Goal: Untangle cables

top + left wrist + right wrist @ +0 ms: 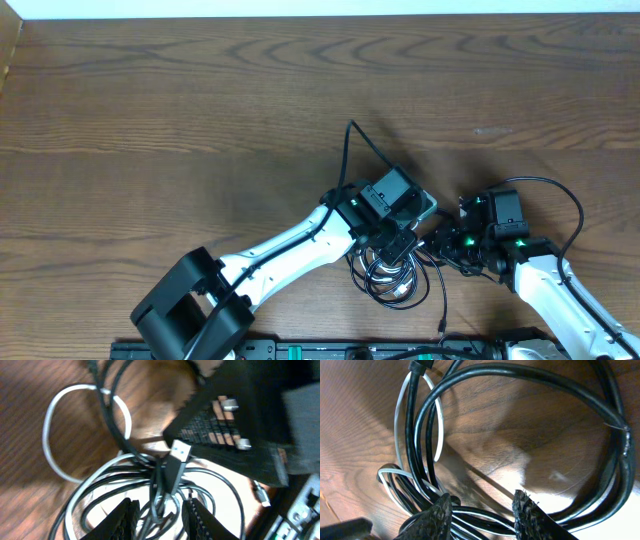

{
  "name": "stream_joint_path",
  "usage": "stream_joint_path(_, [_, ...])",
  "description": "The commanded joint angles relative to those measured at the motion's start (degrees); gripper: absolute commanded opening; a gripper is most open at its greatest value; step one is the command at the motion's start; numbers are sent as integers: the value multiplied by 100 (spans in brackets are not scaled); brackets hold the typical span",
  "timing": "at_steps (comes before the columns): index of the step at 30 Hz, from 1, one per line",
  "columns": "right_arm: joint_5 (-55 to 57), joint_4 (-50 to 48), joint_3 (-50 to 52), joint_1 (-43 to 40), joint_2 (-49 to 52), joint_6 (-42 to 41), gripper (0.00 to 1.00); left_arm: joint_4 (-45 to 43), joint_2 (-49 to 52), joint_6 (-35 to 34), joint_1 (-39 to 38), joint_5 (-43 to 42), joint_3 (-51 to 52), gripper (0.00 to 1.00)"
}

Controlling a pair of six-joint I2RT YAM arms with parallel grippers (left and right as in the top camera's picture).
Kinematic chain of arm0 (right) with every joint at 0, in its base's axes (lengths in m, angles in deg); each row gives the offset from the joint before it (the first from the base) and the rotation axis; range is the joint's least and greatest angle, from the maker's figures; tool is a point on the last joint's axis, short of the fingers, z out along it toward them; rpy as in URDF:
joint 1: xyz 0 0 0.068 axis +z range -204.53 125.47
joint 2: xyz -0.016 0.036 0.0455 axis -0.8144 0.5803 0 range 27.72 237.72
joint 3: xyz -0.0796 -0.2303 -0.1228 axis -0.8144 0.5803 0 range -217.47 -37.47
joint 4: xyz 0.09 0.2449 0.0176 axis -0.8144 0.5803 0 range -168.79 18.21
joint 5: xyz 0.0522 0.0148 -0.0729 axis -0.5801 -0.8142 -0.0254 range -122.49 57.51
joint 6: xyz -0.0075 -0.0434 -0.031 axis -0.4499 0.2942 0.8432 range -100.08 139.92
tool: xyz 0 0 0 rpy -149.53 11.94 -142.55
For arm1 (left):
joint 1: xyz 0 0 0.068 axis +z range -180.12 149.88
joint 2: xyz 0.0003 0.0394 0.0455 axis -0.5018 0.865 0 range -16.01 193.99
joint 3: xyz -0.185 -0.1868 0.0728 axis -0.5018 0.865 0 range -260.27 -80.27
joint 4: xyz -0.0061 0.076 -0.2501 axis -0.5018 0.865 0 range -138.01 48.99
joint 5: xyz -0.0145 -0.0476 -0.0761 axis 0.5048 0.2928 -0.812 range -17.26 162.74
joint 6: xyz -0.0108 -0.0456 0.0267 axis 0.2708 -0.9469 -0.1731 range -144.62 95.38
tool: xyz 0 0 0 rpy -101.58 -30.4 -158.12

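Close in, my left gripper [160, 505] has its jaws parted around a black cable [165, 482]. Its USB plug [179, 452] pokes up toward 1 o'clock, and the white cable [46, 435] loops out at 10 o'clock. My right gripper [482, 497] is parted too, straddling strands below the big black cables [520, 371]. Farther out, overhead, the left arm [290, 245] reaches toward 2 o'clock and the right arm [560, 290] toward 10 o'clock, both wrists tipped over the tangle [395, 278] on the table [200, 100].
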Motion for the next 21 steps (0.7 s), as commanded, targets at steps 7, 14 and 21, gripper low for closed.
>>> stream_joint_path(7, [57,-13,31,63,-13,26,37,48,92,-828,35,280,205,33])
stream_joint_path(14, [59,-15,31,63,-13,28,37,-118,92,-1027,22,380,487,33])
stream_joint_path(21, [57,-13,31,63,-13,26,38,-402,92,-1027,22,640,492,24])
